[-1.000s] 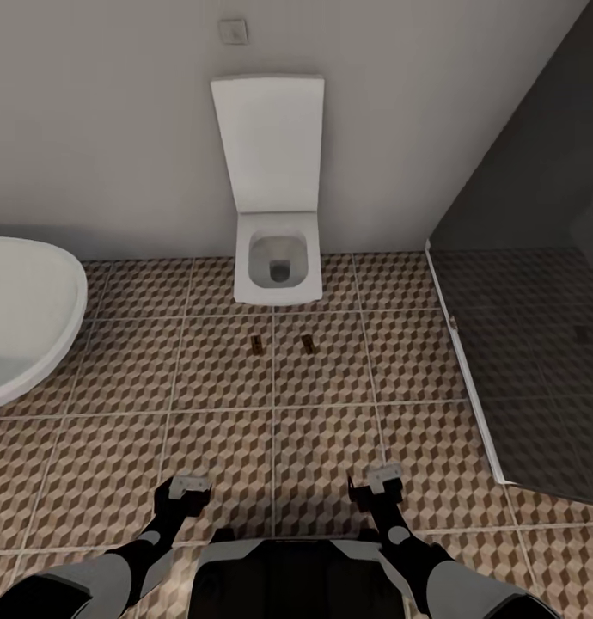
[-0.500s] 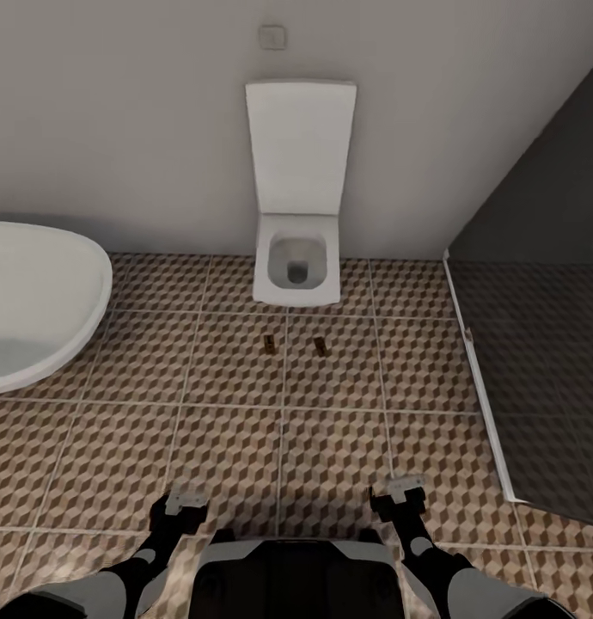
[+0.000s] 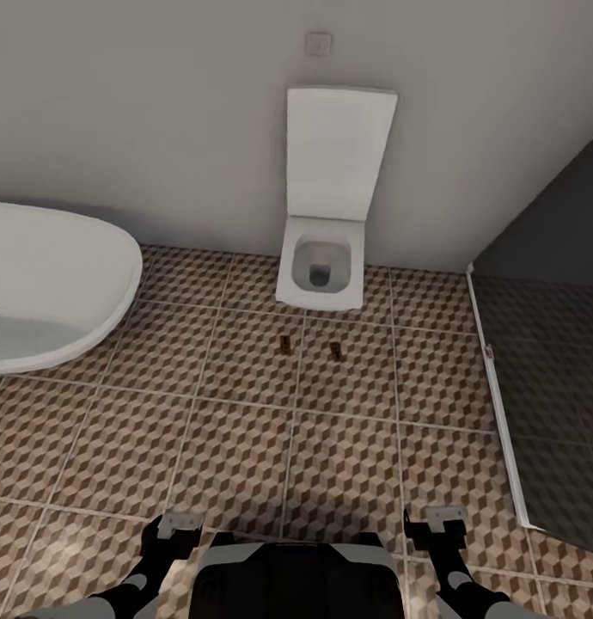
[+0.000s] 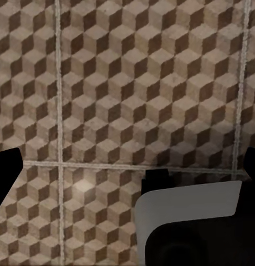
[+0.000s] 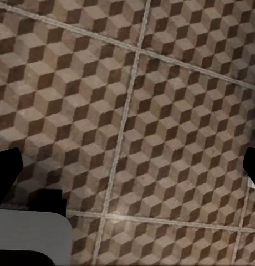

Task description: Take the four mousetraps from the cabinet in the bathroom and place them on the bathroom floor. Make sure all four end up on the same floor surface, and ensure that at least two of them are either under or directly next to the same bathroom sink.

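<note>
Cube-patterned brown-and-beige tiled bathroom floor [image 3: 245, 447] spreads wide. White oval bathtub [image 3: 47, 292] curves in on the left, dark glass shower enclosure [image 3: 554, 378] on the right, white square toilet [image 3: 324, 266] at the wall between them. Just before the toilet, two small brown wooden mousetraps [image 3: 284, 345] [image 3: 336, 350] lie flat, near each other. Left gripper [image 3: 180, 526] and right gripper [image 3: 444, 517] hang low, both spread apart, carrying nothing.

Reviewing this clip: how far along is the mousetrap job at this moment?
Looks done: two mousetraps, one and another, lie on the patterned bathroom floor in front of the toilet. In hand: nothing; the left gripper and right gripper hang empty, fingers apart. Left: no more traps in view, and these two lie by the toilet, not a sink.
</note>
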Controlling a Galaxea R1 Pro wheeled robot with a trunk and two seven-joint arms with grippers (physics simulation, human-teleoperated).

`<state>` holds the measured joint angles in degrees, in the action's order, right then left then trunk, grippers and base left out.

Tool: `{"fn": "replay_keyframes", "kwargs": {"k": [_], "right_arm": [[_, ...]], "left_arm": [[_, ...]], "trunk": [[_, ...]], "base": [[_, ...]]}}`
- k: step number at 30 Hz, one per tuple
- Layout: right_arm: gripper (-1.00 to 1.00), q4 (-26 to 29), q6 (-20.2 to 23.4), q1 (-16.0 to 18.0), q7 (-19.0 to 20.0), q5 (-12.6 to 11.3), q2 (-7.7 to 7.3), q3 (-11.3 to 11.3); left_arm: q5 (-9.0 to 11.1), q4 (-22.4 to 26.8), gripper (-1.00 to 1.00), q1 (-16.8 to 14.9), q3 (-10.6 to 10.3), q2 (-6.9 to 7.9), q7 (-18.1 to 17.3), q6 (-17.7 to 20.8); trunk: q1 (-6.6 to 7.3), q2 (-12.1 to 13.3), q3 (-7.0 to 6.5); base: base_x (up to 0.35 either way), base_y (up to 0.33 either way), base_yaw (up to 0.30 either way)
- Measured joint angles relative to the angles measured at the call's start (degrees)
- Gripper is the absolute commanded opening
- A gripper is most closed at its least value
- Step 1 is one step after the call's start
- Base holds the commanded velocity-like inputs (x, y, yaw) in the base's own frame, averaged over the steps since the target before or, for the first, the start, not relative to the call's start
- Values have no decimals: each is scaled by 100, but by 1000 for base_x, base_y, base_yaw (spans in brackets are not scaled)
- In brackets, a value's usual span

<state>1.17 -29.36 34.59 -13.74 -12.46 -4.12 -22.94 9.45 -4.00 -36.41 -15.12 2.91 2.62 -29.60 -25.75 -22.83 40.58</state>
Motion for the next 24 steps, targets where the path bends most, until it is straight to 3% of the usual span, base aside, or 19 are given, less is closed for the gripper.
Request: {"fn": "replay_keyframes", "kwargs": {"k": [24], "right_arm": [[100, -1, -5, -33, 116, -75, -19, -3]], "left_arm": [[1, 7, 100, 27, 2, -46, 0, 7]], "trunk": [[0, 0, -128]], "base": [[0, 0, -17]]}}
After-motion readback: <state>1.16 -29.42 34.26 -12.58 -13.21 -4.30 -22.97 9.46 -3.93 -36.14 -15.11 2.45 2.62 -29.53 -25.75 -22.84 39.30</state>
